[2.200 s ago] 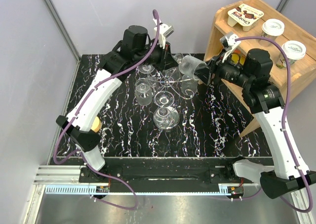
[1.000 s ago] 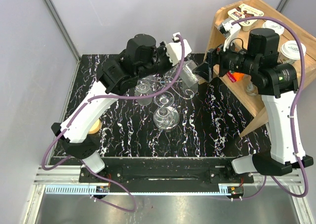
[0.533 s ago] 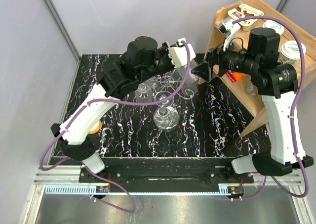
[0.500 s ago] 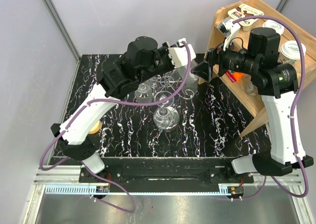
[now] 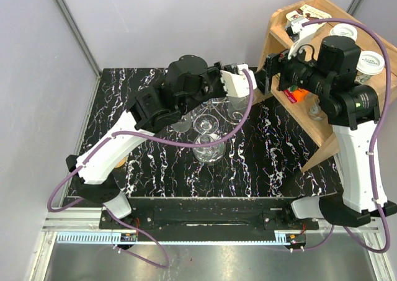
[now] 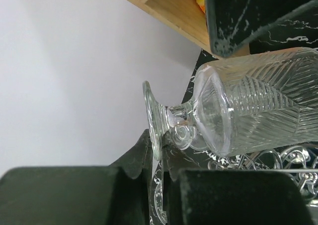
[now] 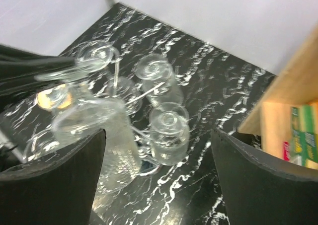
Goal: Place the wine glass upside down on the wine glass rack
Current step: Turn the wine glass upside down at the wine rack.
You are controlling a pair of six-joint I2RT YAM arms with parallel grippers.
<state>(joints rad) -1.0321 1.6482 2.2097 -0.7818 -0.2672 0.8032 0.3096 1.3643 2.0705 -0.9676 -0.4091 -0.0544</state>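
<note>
The left hand (image 6: 162, 178) is pinching the wine glass (image 6: 248, 106) by its foot, sideways. The right hand (image 5: 270, 81) is hanging wide open, upper right.

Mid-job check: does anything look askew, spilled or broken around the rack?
Nothing spilled or broken. One thing is askew: the wine glass, pinched by its foot rim in the left gripper, appears tilted beside the wine glass rack, not yet hanging upside down like the other glasses there.
</note>
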